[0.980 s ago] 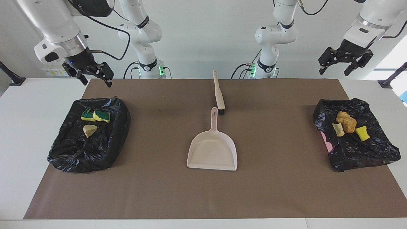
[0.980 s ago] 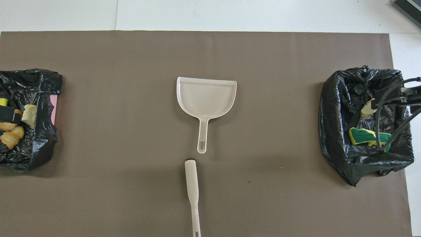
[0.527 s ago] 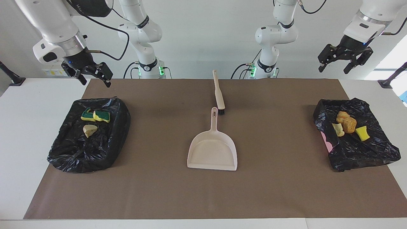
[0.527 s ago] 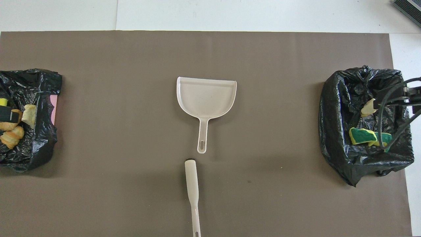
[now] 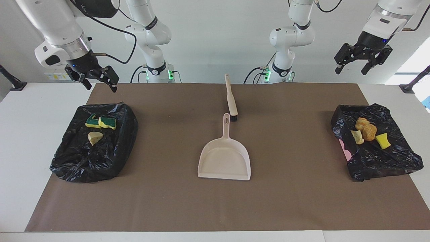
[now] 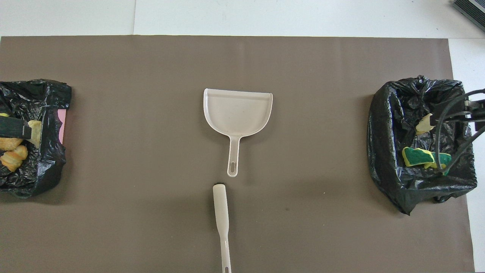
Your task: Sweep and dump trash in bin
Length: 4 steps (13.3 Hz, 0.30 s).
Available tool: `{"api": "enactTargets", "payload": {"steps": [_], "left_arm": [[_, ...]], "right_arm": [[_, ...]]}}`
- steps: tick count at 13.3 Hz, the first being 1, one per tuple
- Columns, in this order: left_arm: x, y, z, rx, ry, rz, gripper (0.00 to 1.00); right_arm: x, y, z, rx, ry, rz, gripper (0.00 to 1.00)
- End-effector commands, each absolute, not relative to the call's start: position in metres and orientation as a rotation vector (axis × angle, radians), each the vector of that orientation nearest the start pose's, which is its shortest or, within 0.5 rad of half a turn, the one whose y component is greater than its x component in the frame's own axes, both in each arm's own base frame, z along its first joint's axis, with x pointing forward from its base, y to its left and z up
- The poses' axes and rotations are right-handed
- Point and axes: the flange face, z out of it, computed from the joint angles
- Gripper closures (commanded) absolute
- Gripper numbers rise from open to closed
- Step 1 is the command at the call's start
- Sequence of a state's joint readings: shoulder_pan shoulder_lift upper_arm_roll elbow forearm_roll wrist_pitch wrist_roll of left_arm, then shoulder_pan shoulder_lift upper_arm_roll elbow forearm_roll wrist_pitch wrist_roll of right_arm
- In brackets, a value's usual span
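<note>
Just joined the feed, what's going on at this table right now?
Nothing is being handled. The torn sponge-like trash chunks already lie in the two black-bagged bins. The empty beige plastic dustpan and beige black-bristled brush lie mid-table. The left gripper and right gripper hang open, raised near the bins.

Both arms are glossy white, built of rounded segments with dark rings at the joints. Each base collar glows green beside black cabling at the top centre of the frame. Loose black cables loop along the upper links. The left end effector (image 5: 362, 64) and right end effector (image 5: 95, 80) are black, angular, below silver-grey wrist bands.
</note>
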<state>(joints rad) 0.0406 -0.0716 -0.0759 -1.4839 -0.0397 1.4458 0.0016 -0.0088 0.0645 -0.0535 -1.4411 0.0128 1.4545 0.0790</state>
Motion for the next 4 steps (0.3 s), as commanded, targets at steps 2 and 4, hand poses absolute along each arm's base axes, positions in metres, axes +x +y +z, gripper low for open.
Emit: {"api": "enactTargets", "payload": {"steps": [2,4], "left_arm": [[0.5128,-0.0292,0.6918,-3.186,0.051,-0.076,0.00],[0.5127,-0.0292,0.6916,-3.186,0.051,-0.073,0.00]], "right_arm": [[0.5556,-0.0333,0.6435,-3.126,0.227,0.058,0.00],[0.5547,-0.0327,0.6452,-3.127,0.225,0.053,0.00]]}}
